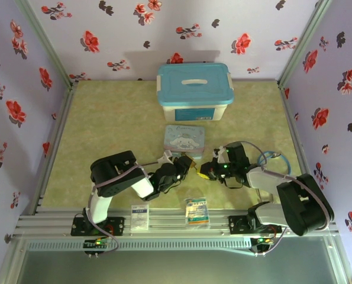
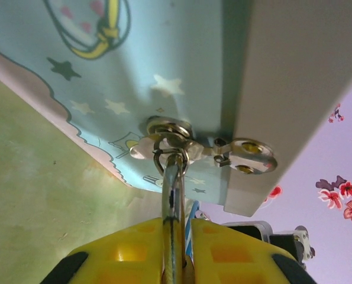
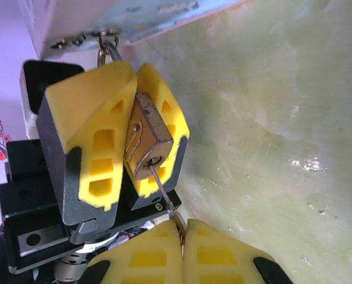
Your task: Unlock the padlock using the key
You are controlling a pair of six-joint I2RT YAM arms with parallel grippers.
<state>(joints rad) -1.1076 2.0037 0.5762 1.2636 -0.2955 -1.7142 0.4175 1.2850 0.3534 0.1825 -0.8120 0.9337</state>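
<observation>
Two tools meet low over the pale green tabletop [image 1: 105, 118], just in front of a light blue cartoon-printed metal tin [image 1: 184, 139]. The left tool [image 2: 176, 236] has its yellow fingers [image 3: 93, 136] pressed in from both sides on a small padlock [image 3: 145, 139] with a blocky brass-gold body, so it is narrow and holding the lock. The lock's thin silver-grey shackle [image 2: 173, 189] rises from between those fingers and passes through the silvery metal latch [image 2: 181, 142] on the tin's side. The keyhole face points away from the tin, toward the right tool [image 3: 183, 242].

The right tool is pinched fully together on the head of a thin silvery-grey metal key [image 3: 164, 189]. The key's blade runs in a straight line from the fingertips up to the keyhole, its tip at or in the opening; how deep it sits cannot be told.

Behind the tin stands a white plastic storage box with a blue lid and handle [image 1: 194, 89]. One flat white printed packet [image 1: 140, 216] and one flat blue-and-white printed packet [image 1: 196, 212] lie at the near edge between the arm bases.
</observation>
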